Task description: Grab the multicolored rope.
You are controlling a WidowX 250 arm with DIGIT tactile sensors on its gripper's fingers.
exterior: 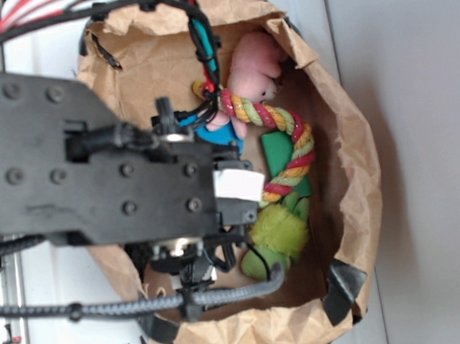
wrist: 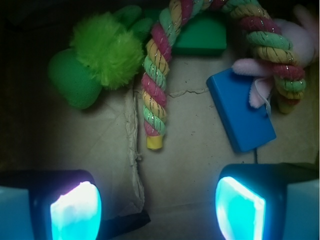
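Observation:
The multicolored rope [wrist: 156, 85], twisted red-pink, yellow and light green, lies curved on the floor of a brown paper bag. In the wrist view one end with a yellow tip points down toward me, and the rest arcs over the top to the right. In the exterior view the rope [exterior: 287, 139] bends around the right of the arm. My gripper [wrist: 157, 207] is open and empty, its two glowing cyan pads [wrist: 75, 212] wide apart, hovering above bare bag floor short of the rope's end. The arm hides the gripper in the exterior view.
A fuzzy green plush toy [wrist: 100, 55] lies left of the rope. A blue block [wrist: 240, 112] and a pink plush toy [wrist: 300, 35] lie to the right, a green block [wrist: 200, 37] behind. The paper bag's walls [exterior: 357, 170] ring everything.

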